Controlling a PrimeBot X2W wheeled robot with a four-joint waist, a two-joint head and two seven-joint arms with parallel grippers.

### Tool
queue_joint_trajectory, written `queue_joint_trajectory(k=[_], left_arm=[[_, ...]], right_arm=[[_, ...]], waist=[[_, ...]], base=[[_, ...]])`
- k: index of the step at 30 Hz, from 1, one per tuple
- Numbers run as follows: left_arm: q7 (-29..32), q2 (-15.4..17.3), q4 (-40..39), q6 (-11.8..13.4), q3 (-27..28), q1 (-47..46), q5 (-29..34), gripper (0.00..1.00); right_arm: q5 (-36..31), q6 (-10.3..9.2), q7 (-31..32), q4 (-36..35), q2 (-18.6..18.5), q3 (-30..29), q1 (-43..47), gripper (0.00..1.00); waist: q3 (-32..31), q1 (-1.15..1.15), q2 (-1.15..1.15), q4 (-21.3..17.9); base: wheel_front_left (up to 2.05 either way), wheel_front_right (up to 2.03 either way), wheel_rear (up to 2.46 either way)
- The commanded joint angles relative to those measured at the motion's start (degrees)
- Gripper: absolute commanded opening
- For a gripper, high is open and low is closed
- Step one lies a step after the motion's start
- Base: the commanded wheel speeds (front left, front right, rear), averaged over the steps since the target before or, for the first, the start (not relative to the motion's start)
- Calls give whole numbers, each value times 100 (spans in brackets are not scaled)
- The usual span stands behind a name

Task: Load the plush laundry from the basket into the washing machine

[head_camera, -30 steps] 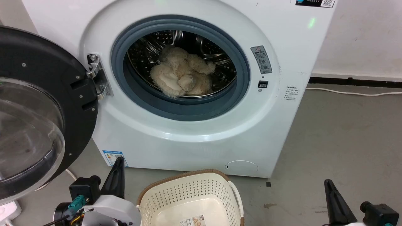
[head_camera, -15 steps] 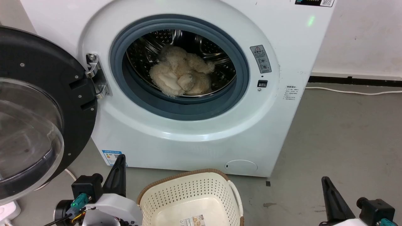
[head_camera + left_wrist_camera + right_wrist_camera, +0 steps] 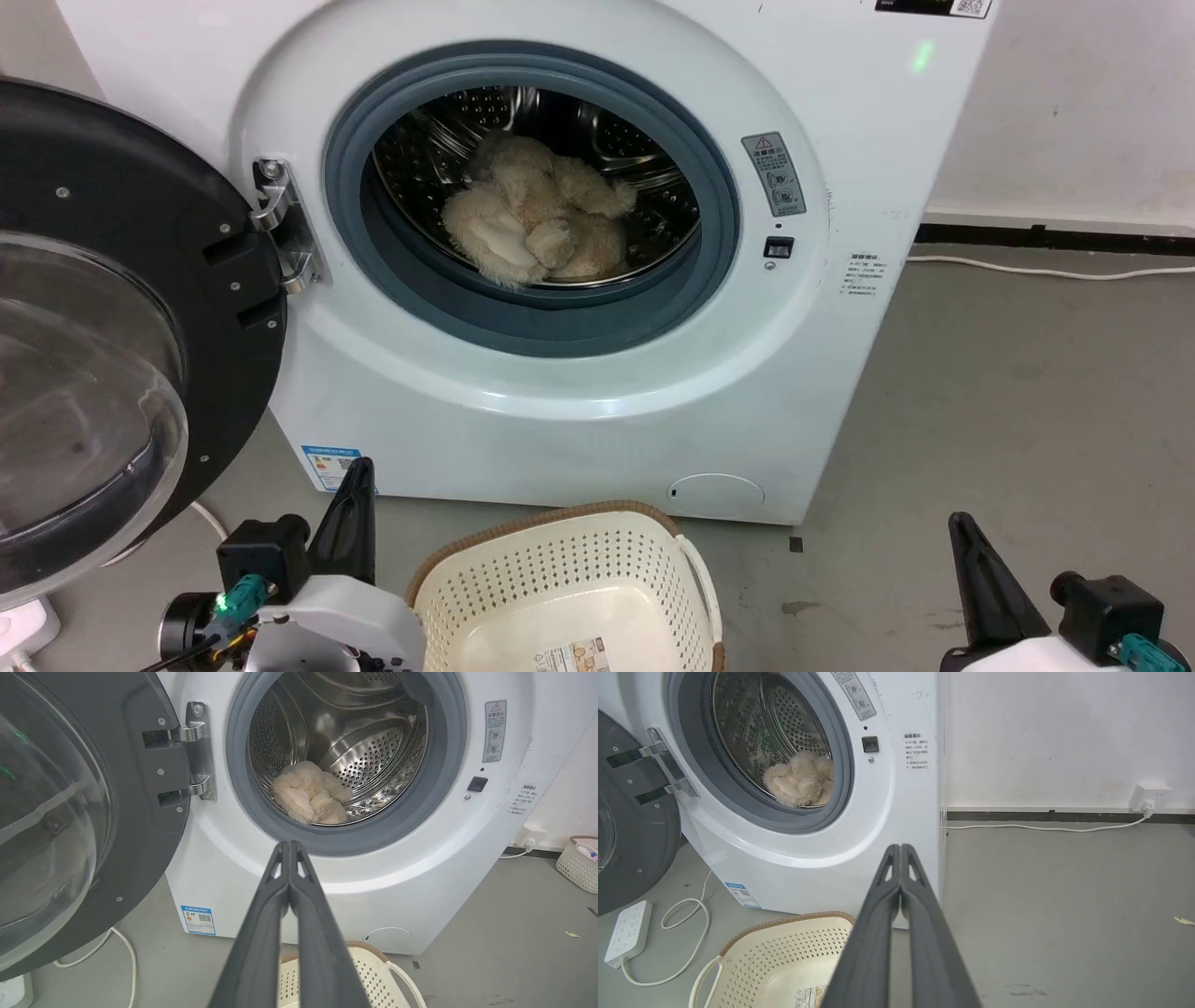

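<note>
Toy [image 3: 537, 219] in washer [image 3: 597, 401], door [image 3: 140, 233] open, basket [image 3: 560, 579] in front, power strip [image 3: 627, 933] by door, left gripper [image 3: 289, 846] and right gripper [image 3: 900, 848] pinched closed.

A bare laundry room: washing machine [image 3: 579, 411], grey floor [image 3: 1027, 392], power strip [image 3: 626, 933].

cream plush laundry [image 3: 537, 229], white washing machine [image 3: 579, 392], perforated cream basket [image 3: 560, 579].

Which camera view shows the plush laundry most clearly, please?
The head view: the plush laundry lies nearly whole and largest there, inside the drum. The left wrist view shows it smaller; the right wrist view shows it obliquely, partly behind the door seal.
</note>
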Motion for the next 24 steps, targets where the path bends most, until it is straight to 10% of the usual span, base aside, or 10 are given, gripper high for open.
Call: queue_joint_trajectory(k=[1,24], left_arm=[[24,-46,-59,-29,43,86,84,0],[271,-296,-312,-150,327,180,641,0]], right_arm=[[-59,-2,38,-58,-1,13,-73,0],[-344,-3,321,-244,-2,76,-190,0]], waist=[[2,0,0,-1],[29,0,0,-26]], base=[[0,0,0],[0,0,0]])
